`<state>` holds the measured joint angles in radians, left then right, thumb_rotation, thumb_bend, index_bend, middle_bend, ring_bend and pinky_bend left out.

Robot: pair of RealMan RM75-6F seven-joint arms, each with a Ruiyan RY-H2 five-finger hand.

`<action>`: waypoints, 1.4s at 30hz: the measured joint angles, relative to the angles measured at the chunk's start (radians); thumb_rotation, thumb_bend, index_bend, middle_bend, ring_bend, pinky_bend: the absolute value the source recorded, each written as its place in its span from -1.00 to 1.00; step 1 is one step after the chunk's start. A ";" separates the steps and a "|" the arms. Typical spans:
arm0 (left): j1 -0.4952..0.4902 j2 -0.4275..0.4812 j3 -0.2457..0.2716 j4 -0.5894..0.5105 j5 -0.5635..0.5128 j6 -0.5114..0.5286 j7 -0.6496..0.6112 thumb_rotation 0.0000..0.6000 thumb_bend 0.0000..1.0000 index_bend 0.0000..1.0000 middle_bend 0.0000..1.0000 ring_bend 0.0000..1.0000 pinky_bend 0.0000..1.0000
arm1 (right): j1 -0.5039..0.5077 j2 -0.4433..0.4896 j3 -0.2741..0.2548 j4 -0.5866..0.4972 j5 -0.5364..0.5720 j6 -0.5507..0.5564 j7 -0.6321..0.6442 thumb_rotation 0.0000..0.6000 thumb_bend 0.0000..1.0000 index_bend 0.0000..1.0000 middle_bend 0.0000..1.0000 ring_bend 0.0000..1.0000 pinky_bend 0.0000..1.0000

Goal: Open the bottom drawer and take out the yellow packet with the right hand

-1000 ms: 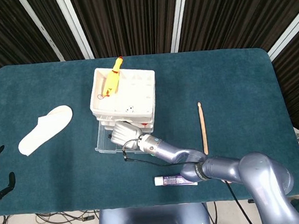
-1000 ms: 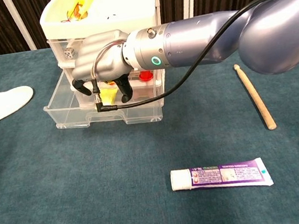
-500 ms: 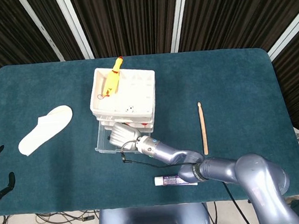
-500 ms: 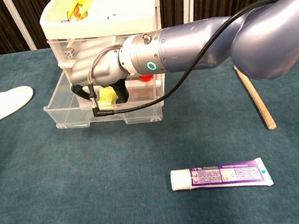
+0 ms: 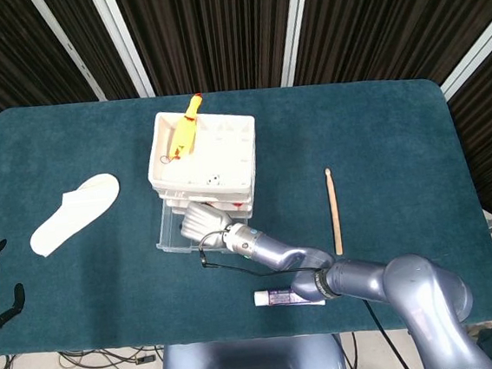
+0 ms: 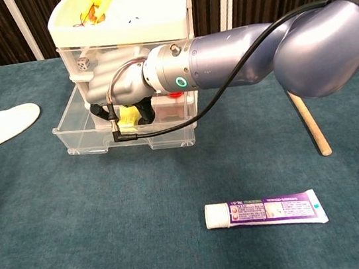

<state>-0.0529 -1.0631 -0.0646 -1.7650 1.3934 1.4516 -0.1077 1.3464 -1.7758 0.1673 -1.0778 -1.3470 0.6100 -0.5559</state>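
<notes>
Clear plastic bottom drawer (image 6: 86, 137) stands pulled open; the robot's right hand (image 6: 120, 89) reaches inside, fingers curled around the yellow packet (image 6: 128, 117) beneath its palm, apparently grasping it.

— What's on the table (image 5: 379, 119)?
— White slipper (image 5: 74, 213) near left edge. Drumstick (image 5: 333, 210) right of centre. Toothpaste tube (image 6: 265, 210) by front edge.
— Anything else?
— Rubber chicken (image 5: 184, 131) atop the drawer unit.
</notes>
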 measured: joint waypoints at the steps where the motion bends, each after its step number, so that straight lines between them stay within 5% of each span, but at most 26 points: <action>1: 0.000 0.000 0.000 -0.001 -0.001 -0.001 0.000 1.00 0.02 -0.93 -1.00 -1.00 -1.00 | 0.001 -0.001 0.000 0.001 0.000 0.000 0.000 1.00 -0.31 -0.07 1.00 1.00 1.00; 27: 0.000 0.005 0.000 -0.006 -0.004 -0.005 -0.011 1.00 0.02 -0.93 -1.00 -1.00 -1.00 | -0.010 0.027 0.014 -0.057 0.007 0.034 0.025 1.00 -0.12 0.15 1.00 1.00 1.00; 42: -0.001 0.004 -0.001 -0.011 -0.011 -0.008 -0.002 1.00 0.02 -0.93 -1.00 -1.00 -1.00 | -0.122 0.290 0.016 -0.387 -0.014 0.171 0.038 1.00 -0.12 0.16 1.00 1.00 1.00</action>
<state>-0.0538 -1.0586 -0.0653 -1.7765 1.3826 1.4432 -0.1093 1.2245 -1.4858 0.1830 -1.4651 -1.3607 0.7812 -0.5182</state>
